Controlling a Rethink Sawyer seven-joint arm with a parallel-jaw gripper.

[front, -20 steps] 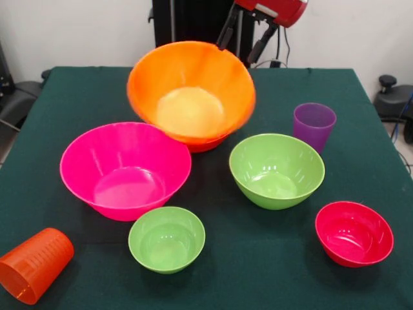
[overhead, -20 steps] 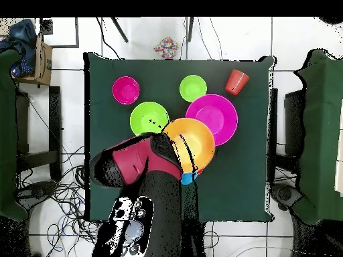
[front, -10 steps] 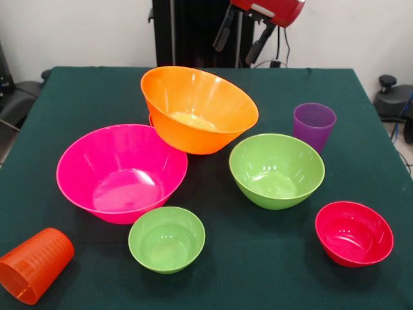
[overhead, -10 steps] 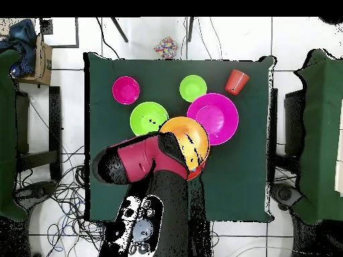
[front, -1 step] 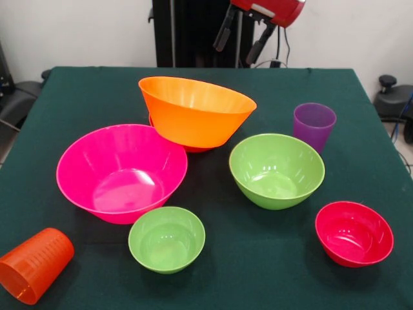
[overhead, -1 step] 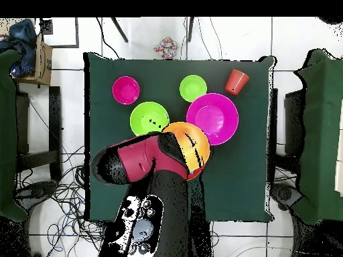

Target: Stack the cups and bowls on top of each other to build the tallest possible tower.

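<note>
The gripper (front, -1 step: pixel 241 37) hangs spread and empty above the large glossy orange plastic bowl (front, -1 step: pixel 195 111); light, slippery, best pinched by its rim.

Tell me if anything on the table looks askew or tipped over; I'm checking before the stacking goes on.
Two things. The orange cup lies on its side at the table's front corner. The large orange bowl sits tilted on a red-orange bowl that barely shows beneath it.

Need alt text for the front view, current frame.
A large orange bowl sits on a red-orange bowl at the middle of a green table, the open claw above and empty. Around it: a large pink bowl, two lime bowls, a crimson bowl, an upright purple cup and a toppled orange cup.
</note>
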